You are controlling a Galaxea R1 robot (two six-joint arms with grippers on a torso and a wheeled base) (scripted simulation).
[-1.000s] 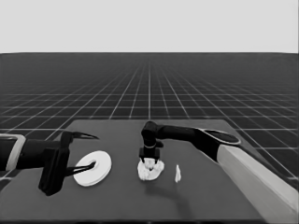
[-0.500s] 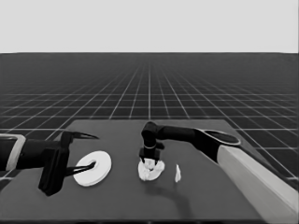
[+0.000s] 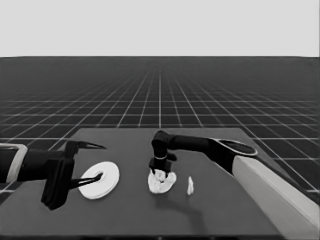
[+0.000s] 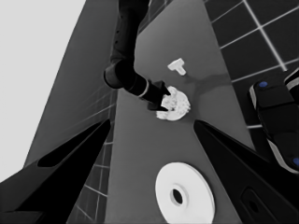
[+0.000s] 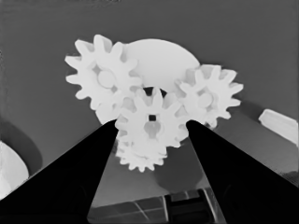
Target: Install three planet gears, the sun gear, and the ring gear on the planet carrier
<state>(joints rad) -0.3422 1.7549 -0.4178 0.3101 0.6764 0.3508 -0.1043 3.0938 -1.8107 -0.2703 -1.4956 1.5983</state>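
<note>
Gears (image 5: 149, 123) sit clustered on the smaller round part (image 5: 163, 58) mid-counter (image 3: 240, 210); the right gripper (image 3: 160, 167) stands over them, its fingers (image 5: 70, 186) spread either side of the central gear, gripping unclear; the larger round part (image 3: 100, 180) lies left, beneath the waiting left gripper (image 3: 85, 165); a thin white piece (image 3: 190, 185) lies right.

The dark table (image 3: 210, 210) carries 3 white things: the larger round part (image 3: 100, 179) toward its left end, the smaller round part (image 3: 161, 183) mid-table, and a thin piece (image 3: 190, 186) just right of that.
</note>
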